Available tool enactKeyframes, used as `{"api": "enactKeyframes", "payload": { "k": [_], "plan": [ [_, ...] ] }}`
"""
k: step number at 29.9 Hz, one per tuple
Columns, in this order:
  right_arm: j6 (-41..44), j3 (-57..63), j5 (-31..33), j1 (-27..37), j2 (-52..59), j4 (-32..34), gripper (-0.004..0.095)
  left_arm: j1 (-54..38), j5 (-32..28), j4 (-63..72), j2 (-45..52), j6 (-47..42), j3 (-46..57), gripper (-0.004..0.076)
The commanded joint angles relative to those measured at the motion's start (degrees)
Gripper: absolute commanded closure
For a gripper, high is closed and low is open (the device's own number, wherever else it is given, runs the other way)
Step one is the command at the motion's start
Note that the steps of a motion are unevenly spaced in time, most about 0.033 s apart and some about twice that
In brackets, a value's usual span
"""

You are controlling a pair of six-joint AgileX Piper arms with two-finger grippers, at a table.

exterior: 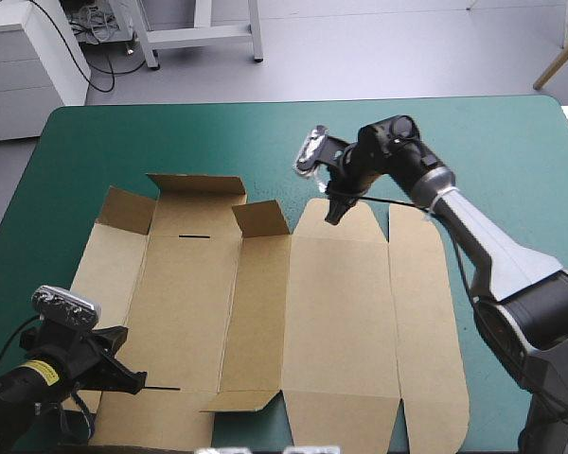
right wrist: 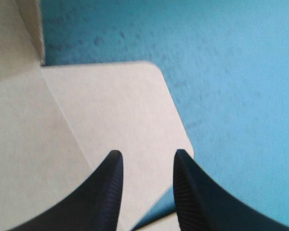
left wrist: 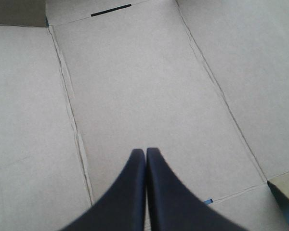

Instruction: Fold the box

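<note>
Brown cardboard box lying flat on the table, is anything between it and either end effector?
Nothing visible. The flat brown cardboard box lies bare on the teal-green table cover. The left black-fingered end effector, shut, points at a near-left panel; the right end effector, open, is over a rounded far flap.

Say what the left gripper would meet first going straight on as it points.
Probably the box: the left gripper, shut, points at its flat panel, with nothing in between. How close it is, I cannot tell.

1 flat brown box (exterior: 265, 312), 1 teal-green table (exterior: 218, 142), 2 tools: left tool (left wrist: 145, 151), right tool (right wrist: 147, 154).
</note>
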State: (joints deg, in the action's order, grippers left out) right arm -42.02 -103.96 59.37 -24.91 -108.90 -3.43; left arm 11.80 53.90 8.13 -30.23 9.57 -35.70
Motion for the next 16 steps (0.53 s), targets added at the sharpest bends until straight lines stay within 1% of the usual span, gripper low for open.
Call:
{"api": "enactKeyframes", "payload": {
  "k": [1, 2, 3, 7, 11, 16],
  "plan": [
    [4.2, -1.8, 7.6, 5.1, 5.7, -0.2, 0.0612, 0.3, -2.8, 0.2, -0.3, 0.0, -2.1, 0.0734],
    [6.3, -1.8, 9.8, 6.7, 6.4, -0.2, 0.0612, 0.3, -2.8, 0.2, -0.3, 0.0, -2.1, 0.0734],
    [9.8, -1.2, 9.7, 8.3, 7.3, -0.1, 0.0612, 0.3, -2.8, 0.2, -0.3, 0.0, -2.1, 0.0734],
    [15.5, 3.4, 9.7, 14.4, 12.3, -0.1, 0.0612, 0.3, -2.5, 0.2, -0.3, 0.0, -2.1, 0.0734],
    [17.9, 10.7, 9.7, 19.3, 19.0, -0.1, 0.0612, 0.3, -2.4, 0.2, -0.3, 0.0, -2.1, 0.0734],
    [19.8, 23.6, 9.7, 25.1, 29.0, 0.6, 0.0612, 0.3, -1.1, 0.2, -0.3, 0.0, -2.1, 0.0734]
  ]
}}
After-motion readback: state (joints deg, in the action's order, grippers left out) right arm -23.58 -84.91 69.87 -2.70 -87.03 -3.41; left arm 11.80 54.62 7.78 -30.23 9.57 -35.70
